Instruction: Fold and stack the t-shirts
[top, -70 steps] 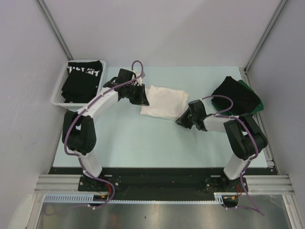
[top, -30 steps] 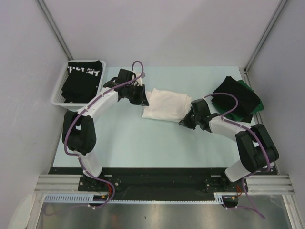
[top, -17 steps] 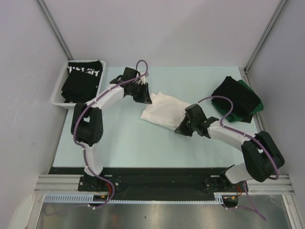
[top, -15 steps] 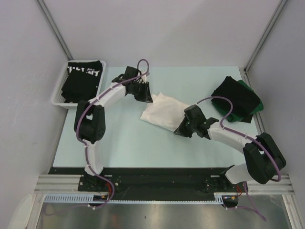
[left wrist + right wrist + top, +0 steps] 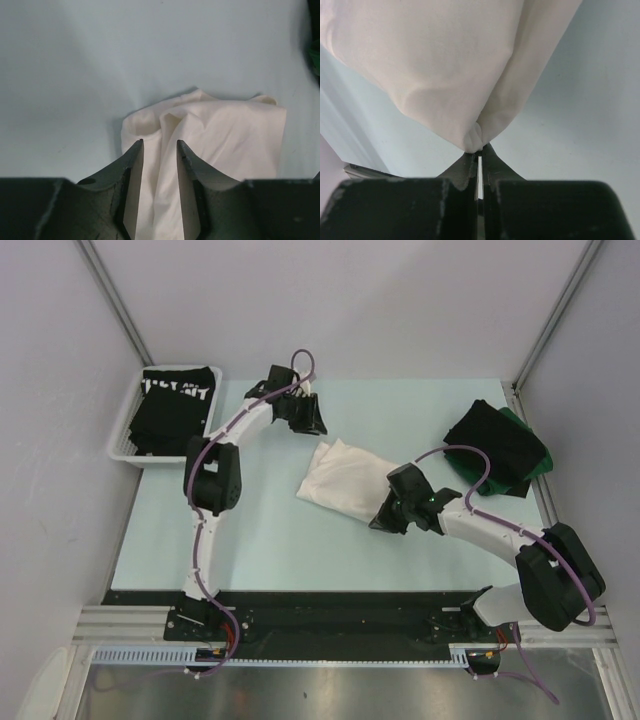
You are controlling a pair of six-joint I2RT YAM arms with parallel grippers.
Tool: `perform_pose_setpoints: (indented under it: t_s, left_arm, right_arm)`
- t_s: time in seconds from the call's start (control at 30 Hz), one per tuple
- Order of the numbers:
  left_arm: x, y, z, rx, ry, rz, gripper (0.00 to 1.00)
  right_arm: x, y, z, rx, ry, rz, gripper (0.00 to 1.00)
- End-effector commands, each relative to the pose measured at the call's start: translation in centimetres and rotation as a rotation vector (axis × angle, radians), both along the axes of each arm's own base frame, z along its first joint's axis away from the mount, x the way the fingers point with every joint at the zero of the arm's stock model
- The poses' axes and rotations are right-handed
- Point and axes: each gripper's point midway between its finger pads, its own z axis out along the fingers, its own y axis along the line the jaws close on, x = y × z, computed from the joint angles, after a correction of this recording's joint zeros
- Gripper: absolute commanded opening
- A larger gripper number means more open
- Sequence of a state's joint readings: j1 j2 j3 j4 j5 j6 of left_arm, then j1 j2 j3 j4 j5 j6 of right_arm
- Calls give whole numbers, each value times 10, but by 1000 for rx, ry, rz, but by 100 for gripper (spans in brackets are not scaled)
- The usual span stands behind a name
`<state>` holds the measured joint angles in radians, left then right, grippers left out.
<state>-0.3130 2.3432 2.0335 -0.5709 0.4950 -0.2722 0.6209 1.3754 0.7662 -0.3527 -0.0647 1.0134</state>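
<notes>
Black lettered shirt point(image 5: 170, 415) lies in the mesh basket point(image 5: 122, 445) at far left. Next, the left gripper point(image 5: 312, 425) hangs over the table point(image 5: 270, 530) at the far edge of the folded white shirt point(image 5: 345, 475), jaws partly apart, gripping nothing. The right gripper point(image 5: 380, 522) is clamped tight on that shirt's near corner. Far right, a black shirt point(image 5: 495, 440) lies on a green shirt point(image 5: 538, 462).

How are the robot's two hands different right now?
The left gripper is open and grips nothing; the right gripper is shut, pinching an edge of the white t-shirt. The left gripper reaches farther back; the right gripper is nearer the front. Both are black and two-fingered.
</notes>
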Motion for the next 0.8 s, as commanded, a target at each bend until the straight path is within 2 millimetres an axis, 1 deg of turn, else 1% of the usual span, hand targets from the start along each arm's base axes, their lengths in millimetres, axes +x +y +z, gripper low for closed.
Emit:
perform_pose_setpoints:
  t_s: [0.0,0.1,0.17,0.23,0.27,0.47,0.63,0.77]
  left_arm:
    - [1,-6,1,-63,34,-20,39]
    - [-2,-5,-5,-70,53,-24,45]
    - [-2,-4,-5,-71,55,-23,50]
    - [-2,-3,-7,-76,61,-25,52]
    - [-3,-3,-7,-90,65,-34,55]
    - [-4,-1,-11,-153,88,-48,61]
    - [-8,5,-23,-158,125,-43,64]
    - [-12,6,-31,-155,142,-59,68]
  right_arm:
    - [0,-5,5,3,-11,-2,4]
    - [2,-6,4,2,-10,2,4]
    - [3,-7,5,5,-10,-1,4]
    - [5,-7,5,9,-13,-4,4]
    - [4,-6,5,13,-11,1,4]
    - [5,-7,5,19,-6,-2,5]
    - [6,-10,5,13,-8,-4,5]
    - [6,-12,6,9,-9,-9,5]
